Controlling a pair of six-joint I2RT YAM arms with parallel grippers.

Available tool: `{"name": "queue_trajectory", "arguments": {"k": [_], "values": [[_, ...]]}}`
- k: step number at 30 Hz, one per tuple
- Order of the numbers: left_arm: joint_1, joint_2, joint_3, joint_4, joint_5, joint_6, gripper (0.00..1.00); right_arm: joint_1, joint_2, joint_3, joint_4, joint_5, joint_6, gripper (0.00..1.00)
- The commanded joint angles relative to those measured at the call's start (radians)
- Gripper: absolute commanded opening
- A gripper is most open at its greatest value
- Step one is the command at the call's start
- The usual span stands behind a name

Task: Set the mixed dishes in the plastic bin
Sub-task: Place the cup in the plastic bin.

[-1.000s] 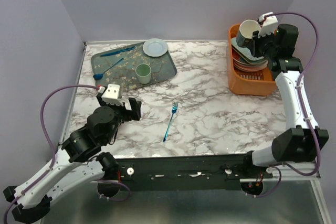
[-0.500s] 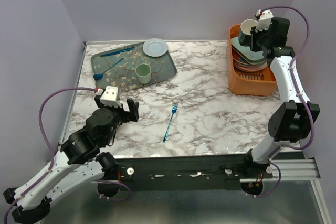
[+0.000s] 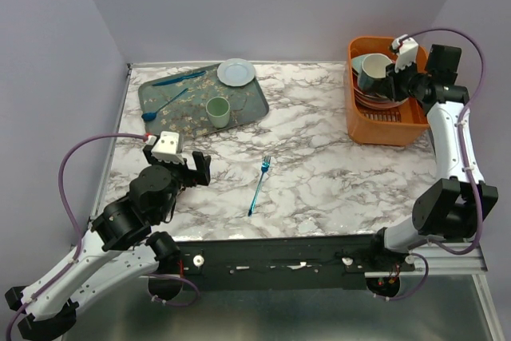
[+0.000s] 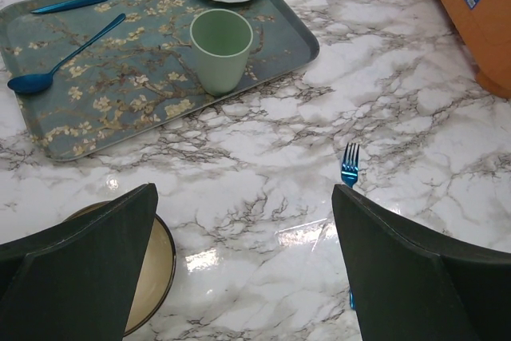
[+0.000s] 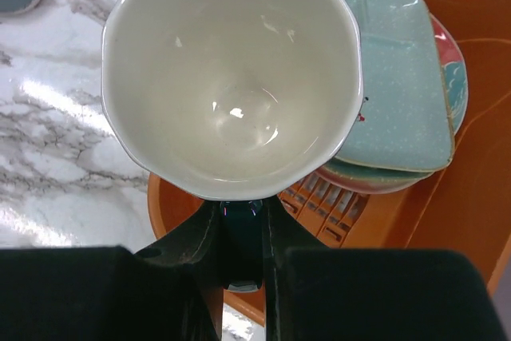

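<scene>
Mug (image 3: 372, 71), one dark one, hangs over the orange bin (image 3: 375, 130), pinched by its handle in the right gripper (image 5: 242, 247); left gripper (image 4: 243, 197) gapes wide near one tan bowl (image 4: 148, 275) and one blue fork (image 3: 258, 185).

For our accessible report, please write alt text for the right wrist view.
A mug, cream inside, fills the view, its dark handle pinched in the right arm's jaws. Beyond it is the orange bin, holding a pale-green dish on stacked plates; marble table at left.
</scene>
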Motion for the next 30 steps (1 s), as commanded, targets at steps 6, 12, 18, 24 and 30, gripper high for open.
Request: {"name": "queue_trajectory", "arguments": {"k": [6,12,18,24,30], "values": [[0.005,-0.013,-0.012,-0.006,-0.016,0.007,0.99,-0.054,0.033,0.014,-0.142,-0.154,-0.214,0.00],[0.005,-0.021,-0.013,-0.005,-0.020,0.006,0.99,-0.098,0.102,0.063,-0.188,-0.203,-0.265,0.02],[0.005,-0.016,-0.015,-0.006,-0.020,0.006,0.99,-0.109,0.193,0.099,-0.246,-0.223,-0.360,0.09],[0.008,-0.013,-0.015,-0.003,-0.025,0.004,0.99,-0.110,0.278,0.162,-0.306,-0.222,-0.437,0.13],[0.014,-0.007,-0.015,-0.001,-0.025,0.007,0.99,-0.109,0.363,0.247,-0.384,-0.216,-0.516,0.17]]}}
